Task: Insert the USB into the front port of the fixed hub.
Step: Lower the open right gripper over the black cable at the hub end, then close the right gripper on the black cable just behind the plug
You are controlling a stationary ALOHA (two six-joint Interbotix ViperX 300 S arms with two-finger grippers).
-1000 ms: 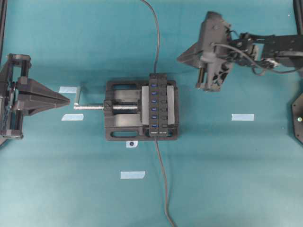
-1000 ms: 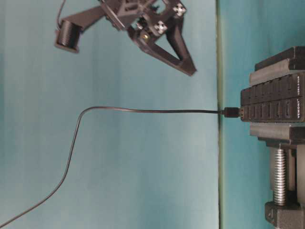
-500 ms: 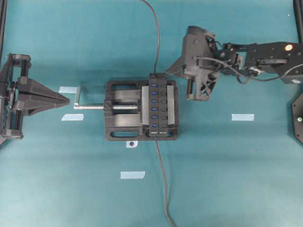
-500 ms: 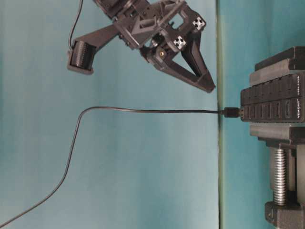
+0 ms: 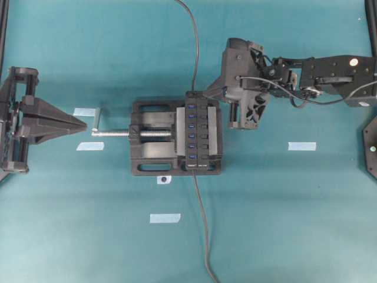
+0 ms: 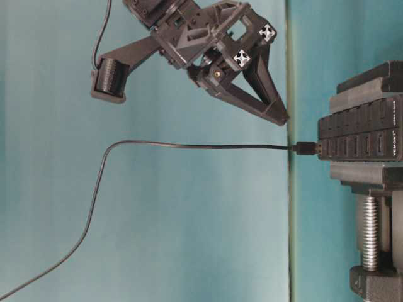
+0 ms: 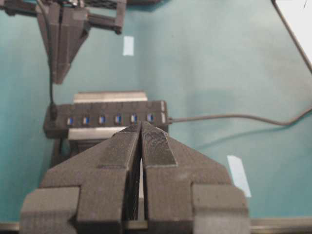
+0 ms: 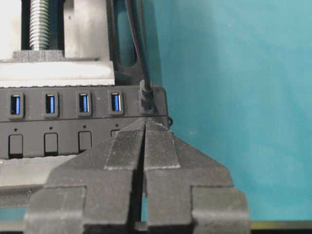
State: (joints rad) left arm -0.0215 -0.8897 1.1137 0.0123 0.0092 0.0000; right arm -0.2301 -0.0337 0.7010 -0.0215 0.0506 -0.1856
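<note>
The fixed hub (image 5: 198, 131) is a narrow black bar with blue ports, clamped in a vise. The USB (image 8: 146, 99), a small black plug on a thin dark cable (image 5: 195, 47), stands in the hub's end port nearest my right arm. The same plug (image 6: 306, 148) shows in the table-level view. My right gripper (image 8: 145, 122) is shut and empty, its tips a little short of the plug and just off the hub's end (image 5: 207, 93). Far to the left, apart from the vise handle, my left gripper (image 5: 84, 125) is shut with nothing in it (image 7: 141, 125).
The black vise (image 5: 150, 141) has a silver screw and handle (image 5: 97, 122) pointing toward my left gripper. A second cable (image 5: 203, 236) leaves the hub's other end toward the near edge. Pale tape strips (image 5: 301, 146) (image 5: 165, 218) lie on the teal table.
My right gripper has moved left and down to the hub's end by the plug, staying shut. The left arm, plug and cables have not moved.
</note>
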